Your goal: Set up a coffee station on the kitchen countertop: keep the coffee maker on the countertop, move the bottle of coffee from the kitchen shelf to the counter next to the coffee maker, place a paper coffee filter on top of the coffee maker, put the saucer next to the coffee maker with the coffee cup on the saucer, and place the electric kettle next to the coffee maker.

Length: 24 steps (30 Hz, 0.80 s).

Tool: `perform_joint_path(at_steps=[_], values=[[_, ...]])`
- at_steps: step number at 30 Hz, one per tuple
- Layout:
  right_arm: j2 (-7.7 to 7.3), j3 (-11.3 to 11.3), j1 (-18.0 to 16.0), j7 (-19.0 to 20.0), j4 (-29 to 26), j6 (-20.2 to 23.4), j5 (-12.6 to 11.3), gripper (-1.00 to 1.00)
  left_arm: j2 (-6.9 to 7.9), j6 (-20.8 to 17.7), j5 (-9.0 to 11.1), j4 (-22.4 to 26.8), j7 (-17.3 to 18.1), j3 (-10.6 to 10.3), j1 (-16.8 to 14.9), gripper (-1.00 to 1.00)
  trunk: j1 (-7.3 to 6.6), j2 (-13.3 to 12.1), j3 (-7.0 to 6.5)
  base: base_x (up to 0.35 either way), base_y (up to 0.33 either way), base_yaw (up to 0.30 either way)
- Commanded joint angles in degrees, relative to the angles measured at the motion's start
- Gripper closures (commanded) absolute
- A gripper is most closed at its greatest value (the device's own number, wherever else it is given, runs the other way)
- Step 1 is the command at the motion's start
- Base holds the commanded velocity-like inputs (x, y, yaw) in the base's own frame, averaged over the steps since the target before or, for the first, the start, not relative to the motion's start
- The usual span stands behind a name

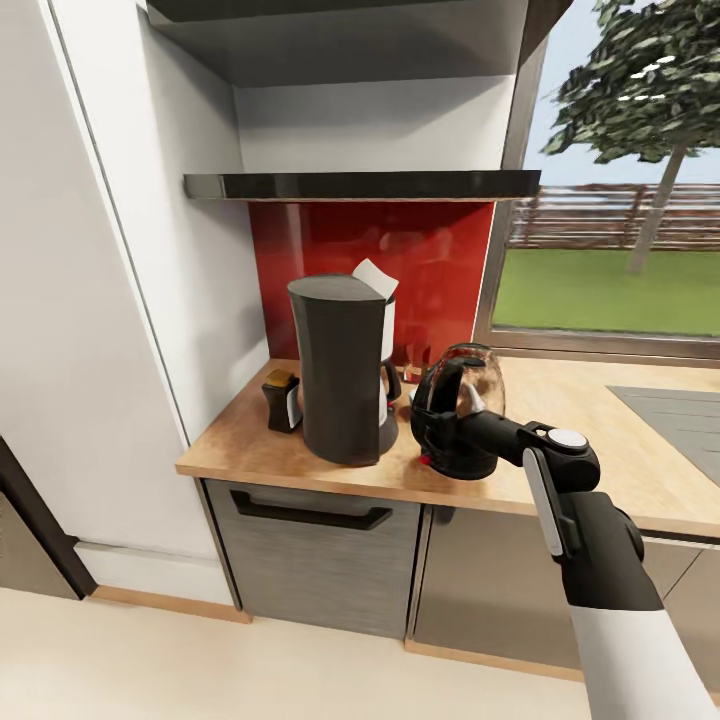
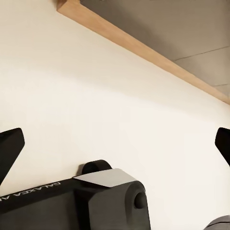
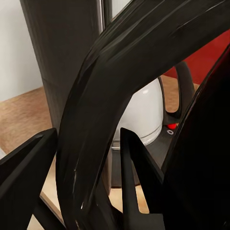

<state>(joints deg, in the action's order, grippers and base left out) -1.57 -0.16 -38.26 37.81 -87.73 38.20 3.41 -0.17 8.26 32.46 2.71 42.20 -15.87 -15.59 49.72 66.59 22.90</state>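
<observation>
The tall dark coffee maker (image 1: 340, 372) stands on the tan kitchen countertop (image 1: 570, 440), with the white paper coffee filter (image 1: 373, 279) on top of it. The small bottle of coffee (image 1: 282, 400) stands close on its left. On its right is the glass-domed electric kettle (image 1: 462, 412). My right gripper (image 1: 452, 415) is shut on the kettle's black handle (image 3: 110, 96), one finger on each side. My left gripper (image 2: 115, 146) hangs wide open above the pale floor. The black kitchen shelf (image 1: 360, 185) is bare. The saucer and coffee cup are mostly hidden behind the kettle.
A tall white cabinet (image 1: 120, 300) walls off the counter's left end. A sink (image 1: 675, 410) is set into the counter at the right, under a window. A grey drawer front (image 1: 310, 515) sits below the counter edge. A thicker grey shelf (image 1: 340, 25) hangs higher up.
</observation>
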Motion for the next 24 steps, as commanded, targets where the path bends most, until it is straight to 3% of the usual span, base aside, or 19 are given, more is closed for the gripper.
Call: perform_joint_path(at_steps=[1,15,24], values=[[-0.01,-0.02,-0.06,0.34,-0.07,0.2,0.1,1.0,0.0,0.44,0.32,-0.09,0.07,-0.48,-0.05,-1.0,0.22,0.44,0.24,0.0,0.0,0.0],[-0.01,-0.03,-0.06,0.34,0.0,0.2,0.1,1.0,0.0,0.44,0.32,-0.08,0.07,-0.48,-0.05,-1.0,1.32,2.45,1.14,0.0,0.0,0.0],[-0.01,-0.02,-0.06,0.34,0.02,0.26,0.1,1.0,0.0,0.44,0.32,-0.08,0.07,-0.48,-0.05,-1.0,2.86,5.26,2.4,0.0,0.0,0.0]])
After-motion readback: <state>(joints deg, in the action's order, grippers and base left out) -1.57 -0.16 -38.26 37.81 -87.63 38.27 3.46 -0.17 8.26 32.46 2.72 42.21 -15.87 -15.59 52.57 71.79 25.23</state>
